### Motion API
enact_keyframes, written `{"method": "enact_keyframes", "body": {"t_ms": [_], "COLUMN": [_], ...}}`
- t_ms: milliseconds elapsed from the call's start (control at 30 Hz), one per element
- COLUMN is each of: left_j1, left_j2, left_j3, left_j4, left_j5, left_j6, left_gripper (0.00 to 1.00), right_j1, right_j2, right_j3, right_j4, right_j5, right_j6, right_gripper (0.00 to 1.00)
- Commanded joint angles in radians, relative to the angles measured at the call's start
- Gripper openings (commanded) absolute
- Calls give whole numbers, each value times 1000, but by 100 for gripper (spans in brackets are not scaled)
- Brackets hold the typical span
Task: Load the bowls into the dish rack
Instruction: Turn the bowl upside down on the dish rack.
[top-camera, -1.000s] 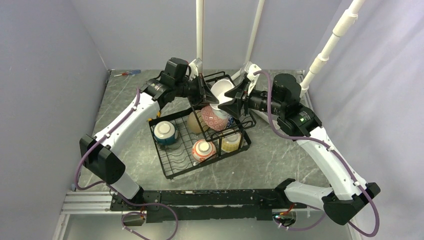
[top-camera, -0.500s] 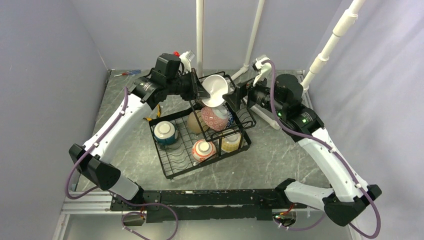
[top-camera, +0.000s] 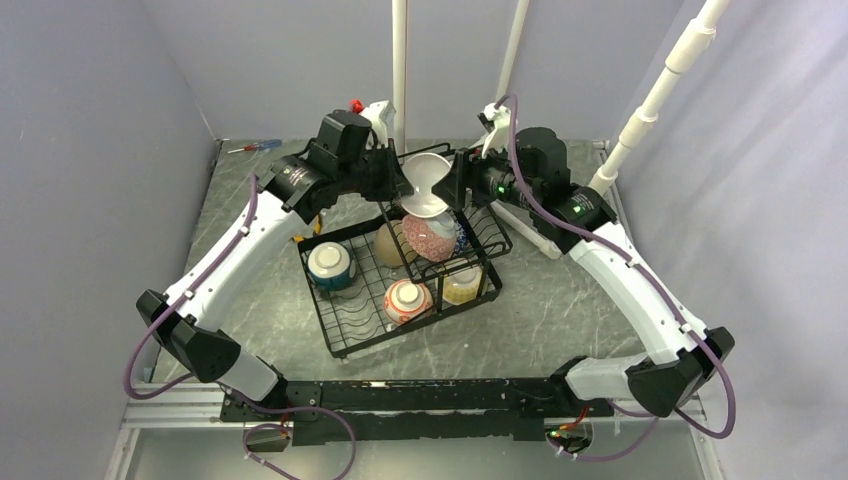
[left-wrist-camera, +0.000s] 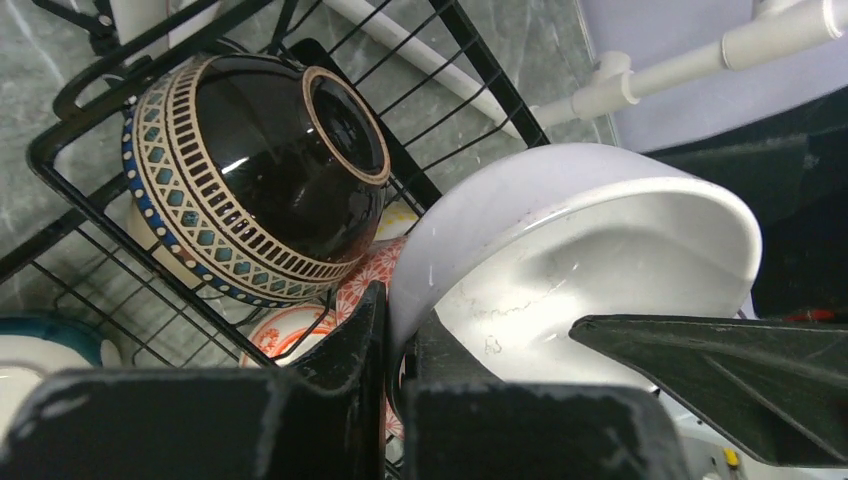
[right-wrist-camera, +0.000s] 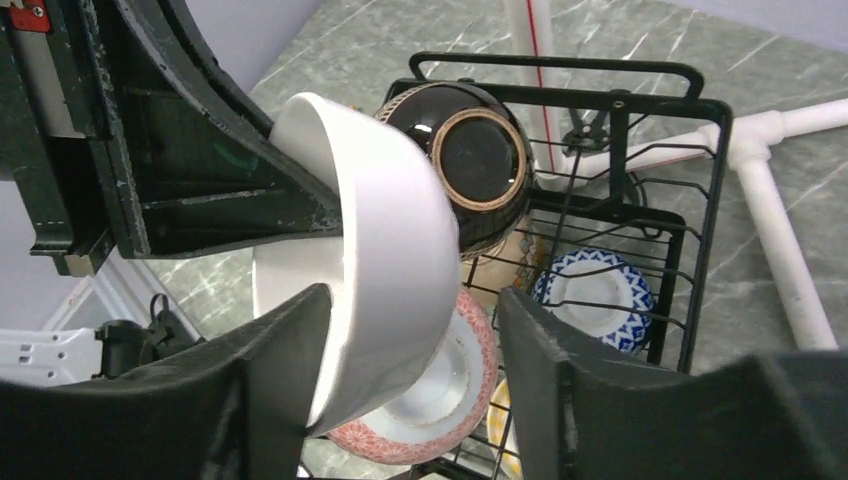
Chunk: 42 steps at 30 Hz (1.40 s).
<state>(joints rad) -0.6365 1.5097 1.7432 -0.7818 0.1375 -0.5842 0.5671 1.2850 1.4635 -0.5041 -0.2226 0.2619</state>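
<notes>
The left arm's fingers (left-wrist-camera: 345, 360) pinch the rim of a white bowl (top-camera: 425, 182), holding it tilted on edge above the upper tier of the dish rack (top-camera: 345, 330). The right arm's fingers (right-wrist-camera: 275, 370) stand wide, one on each side of that bowl; whether they touch it I cannot tell. Just behind it a dark patterned bowl (right-wrist-camera: 478, 160) lies on its side in the upper basket, a pink-red bowl (top-camera: 432, 238) below. A teal bowl (top-camera: 330, 265) sits in the base tray on the worktop (top-camera: 560, 310)
</notes>
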Motion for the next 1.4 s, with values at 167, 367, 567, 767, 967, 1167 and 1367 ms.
{"method": "enact_keyframes", "body": {"t_ms": [167,367,567,767,967,1167,1367], "left_j1": [-35,-35,3,69,69,67,67], "left_j2": [-52,-106,-170,-169,-166,-142,-125], "left_j3": [50,-40,-145,-224,-240,-237,-240], "left_j4": [90,170,275,429,432,437,456], "left_j5": [-23,3,152,446,464,488,508], "left_j6": [56,38,-31,-153,-163,-181,-198], "left_gripper": [23,64,93,93,93,88,73], "right_j1": [-10,-12,-33,-44,-53,-54,-55], "right_j2": [22,8,-25,-55,-69,-54,-37], "right_j3": [45,23,-7,-31,-32,-19,-14], "right_j4": [-44,-32,31,103,144,145,147], "right_j5": [43,106,25,-100,-168,-186,-197], "right_j6": [20,11,3,13,48,49,51], "right_gripper": [19,0,0,0,0,0,0]}}
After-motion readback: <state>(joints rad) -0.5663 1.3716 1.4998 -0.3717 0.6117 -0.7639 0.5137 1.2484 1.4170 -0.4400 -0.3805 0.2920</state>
